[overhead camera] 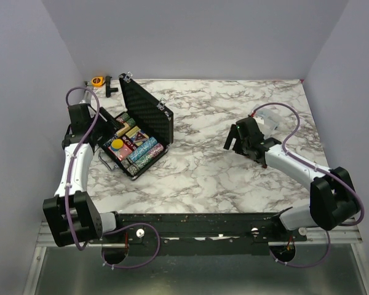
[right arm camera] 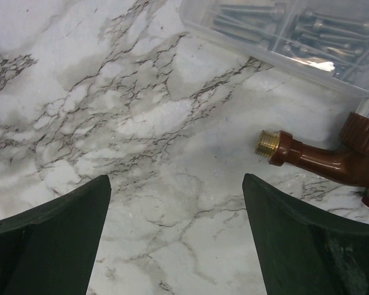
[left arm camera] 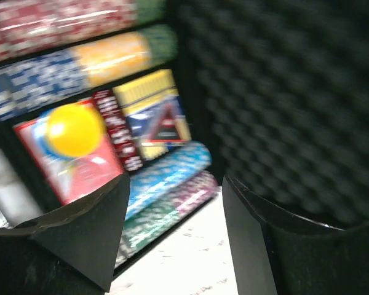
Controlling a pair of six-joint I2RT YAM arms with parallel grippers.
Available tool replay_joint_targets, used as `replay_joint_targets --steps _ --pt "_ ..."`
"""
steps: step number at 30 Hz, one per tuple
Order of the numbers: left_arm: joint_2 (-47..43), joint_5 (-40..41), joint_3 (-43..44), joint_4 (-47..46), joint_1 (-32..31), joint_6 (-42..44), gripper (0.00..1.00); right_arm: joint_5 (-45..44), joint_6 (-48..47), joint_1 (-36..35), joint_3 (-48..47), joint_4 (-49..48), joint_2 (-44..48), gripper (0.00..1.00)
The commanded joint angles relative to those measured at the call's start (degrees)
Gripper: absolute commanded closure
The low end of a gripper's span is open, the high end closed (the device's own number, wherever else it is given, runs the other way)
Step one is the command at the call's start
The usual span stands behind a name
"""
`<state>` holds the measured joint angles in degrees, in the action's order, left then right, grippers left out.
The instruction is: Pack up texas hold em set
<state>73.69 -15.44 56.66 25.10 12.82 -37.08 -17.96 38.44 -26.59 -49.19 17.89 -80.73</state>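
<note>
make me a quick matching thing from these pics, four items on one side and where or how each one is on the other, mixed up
Column A
1. yellow disc
2. case lid
3. clear box
4. orange tape roll

Column B
a. at the far left corner of the table
b. standing open
c. lying on a red card pack
d. holding metal bolts

Pairs: 1-c, 2-b, 3-d, 4-a
</note>
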Motion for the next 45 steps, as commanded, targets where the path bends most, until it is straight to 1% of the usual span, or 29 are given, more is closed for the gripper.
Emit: replay_joint_targets --steps 1,3,5,7,8,12,14,16,19,21,24,31,33,37,40,42,45 --pt "-3.3 -20.2 2.8 -12.4 -4.1 3.2 0.39 8.0 -3.7 0.2 1.0 -3.4 -0.5 0.09" --pt "-3.7 -22.7 5.5 -13.0 -7.9 5.2 0.38 12.1 -4.5 0.2 2.1 -5.7 0.2 0.09" --pt "-4.1 -21.8 9.4 -12.4 -11.8 7.3 0.35 15.6 -5.1 0.2 2.9 -7.5 1.1 0.08" --pt "-3.3 -20.9 13.1 -12.0 -15.3 7.5 0.33 16.7 -5.5 0.2 3.4 -8.3 2.0 0.05" --pt "-2.3 -20.9 14.8 -11.9 -15.9 6.8 0.33 16.6 -5.7 0.2 3.5 -8.3 2.2 0.01" --pt "4.0 -20.5 22.7 -11.6 -17.1 2.7 0.32 16.2 -5.8 0.2 3.6 -7.9 3.1 0.00" --pt "7.4 -17.7 26.0 -10.2 -17.3 -0.3 0.32 16.5 -6.0 0.2 3.8 -8.2 3.4 0.00" --pt "10.9 -14.1 29.6 -6.5 -17.4 -3.5 0.32 16.3 -6.0 0.2 3.9 -8.2 3.6 0.00" --pt "15.0 -3.2 35.0 3.3 -17.6 -8.5 0.32 14.6 -5.6 0.2 4.0 -7.8 3.9 0.00" --pt "16.7 0.0 35.8 5.0 -17.6 -11.9 0.30 14.0 -5.5 0.2 3.9 -7.6 3.9 0.00" --pt "18.9 0.6 36.7 5.9 -17.6 -15.2 0.26 13.9 -5.4 0.2 3.8 -7.7 4.0 0.00" --pt "20.6 7.0 36.9 8.7 -17.6 -19.3 0.26 13.5 -5.2 0.3 3.9 -7.6 3.9 0.00" --pt "21.3 6.3 36.1 7.6 -17.6 -19.8 0.25 13.4 -5.2 0.2 3.9 -7.7 3.8 0.00" --pt "24.9 3.4 37.9 8.4 -17.4 -18.9 0.27 13.0 -4.8 0.2 3.9 -7.7 3.8 0.00" --pt "27.1 3.3 40.1 12.1 -17.0 -16.3 0.29 12.2 -4.9 0.2 4.4 -8.0 4.9 0.01" --pt "27.4 2.9 39.3 13.1 -16.5 -14.8 0.31 11.6 -4.8 0.2 5.2 -8.8 6.2 0.01" --pt "26.5 2.5 35.8 13.4 -15.8 -12.8 0.33 11.1 -4.6 0.2 6.2 -10.1 8.2 0.01"
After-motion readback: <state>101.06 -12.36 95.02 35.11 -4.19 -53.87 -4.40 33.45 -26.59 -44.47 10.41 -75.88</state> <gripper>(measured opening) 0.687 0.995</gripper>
